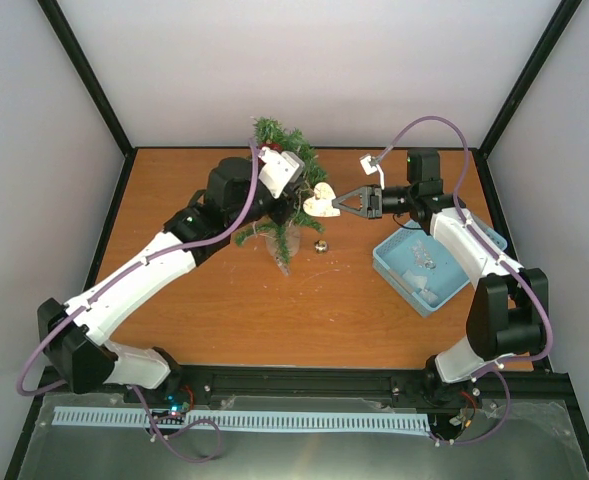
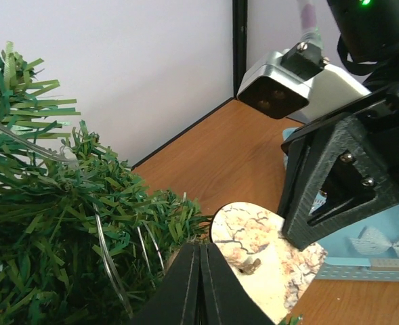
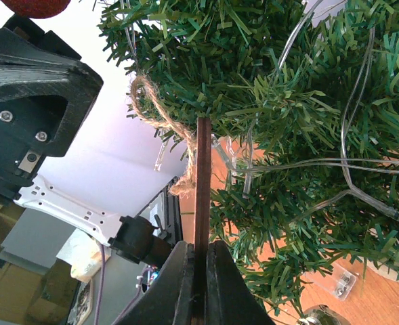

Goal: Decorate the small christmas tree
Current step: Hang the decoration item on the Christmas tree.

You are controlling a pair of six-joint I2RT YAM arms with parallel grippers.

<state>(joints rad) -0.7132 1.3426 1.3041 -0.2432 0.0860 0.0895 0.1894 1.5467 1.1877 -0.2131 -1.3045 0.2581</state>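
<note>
Now one small christmas tree (image 1: 286, 145), one wooden heart (image 1: 322, 201) between right fingers (image 3: 179, 284), left fingers (image 2: 182, 288) together

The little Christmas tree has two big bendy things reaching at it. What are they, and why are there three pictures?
Those are two robot arms, each ending in a pincer like two fingers. One picture looks down from above; the other two come from cameras on the wrists. On the table stand the small christmas tree and a blue tray of decorations. The right pincer pinches a pale heart at the tree. The left pincer is shut beside the heart.
</note>
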